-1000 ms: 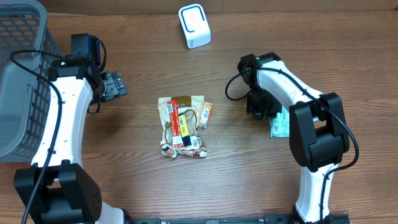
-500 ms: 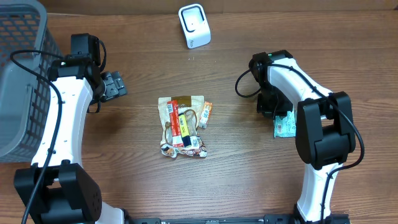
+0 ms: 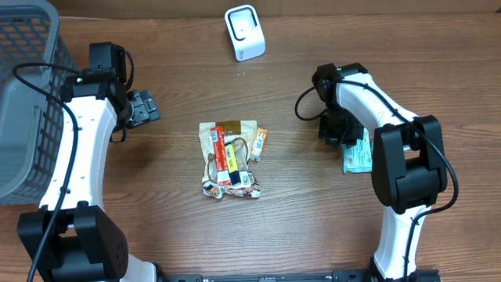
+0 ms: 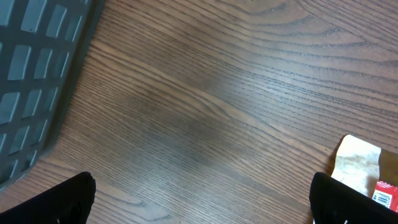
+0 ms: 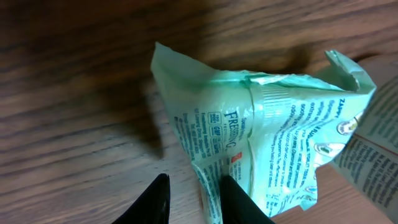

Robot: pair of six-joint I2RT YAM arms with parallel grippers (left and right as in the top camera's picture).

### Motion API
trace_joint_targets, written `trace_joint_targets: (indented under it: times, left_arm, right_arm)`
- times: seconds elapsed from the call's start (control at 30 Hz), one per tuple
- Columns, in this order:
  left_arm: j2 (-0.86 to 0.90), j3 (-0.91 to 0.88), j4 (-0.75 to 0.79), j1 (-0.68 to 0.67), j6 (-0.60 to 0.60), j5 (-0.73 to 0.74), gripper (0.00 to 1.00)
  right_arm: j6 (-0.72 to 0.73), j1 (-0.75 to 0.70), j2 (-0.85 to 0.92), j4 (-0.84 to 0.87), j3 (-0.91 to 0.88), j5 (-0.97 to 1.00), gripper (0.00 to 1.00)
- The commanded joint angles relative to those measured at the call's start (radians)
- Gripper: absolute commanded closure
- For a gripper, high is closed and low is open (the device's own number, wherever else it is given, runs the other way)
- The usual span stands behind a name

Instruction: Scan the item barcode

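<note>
Low, right hand (image 5: 194,202) pinching mint packet (image 5: 267,118), left hand (image 4: 202,199) splayed

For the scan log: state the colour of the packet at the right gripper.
Mint green plastic packet, dark print; best in right wrist view.

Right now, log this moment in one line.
left hand: open, empty | right hand: shut on green packet | white scanner: apart from packet

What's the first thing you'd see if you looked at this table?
Probably the bright pile of snack packets in the middle of the brown table. Next, the crinkly green packet pinched by the right hand on the right side, and the big gray basket at the left edge.
</note>
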Motion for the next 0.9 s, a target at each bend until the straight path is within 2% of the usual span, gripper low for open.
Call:
trace_joint_targets:
  times: [0.0, 0.23, 0.5, 0.87]
  left_arm:
    - [-0.014, 0.014, 0.001, -0.002, 0.019, -0.006, 0.00]
    - [-0.014, 0.014, 0.001, -0.002, 0.019, -0.006, 0.00]
    - [-0.014, 0.014, 0.001, -0.002, 0.019, -0.006, 0.00]
    - [-0.014, 0.014, 0.001, -0.002, 0.019, -0.006, 0.00]
  right_arm:
    - [0.000, 0.000, -0.002, 0.005, -0.001, -0.019, 0.73]
    - [-0.001, 0.000, -0.003, 0.017, 0.002, -0.008, 0.73]
    - [-0.001, 0.000, -0.004, -0.061, 0.083, 0.003, 0.70]
    - [-0.020, 0.000, -0.004, -0.060, 0.080, -0.116, 0.89]
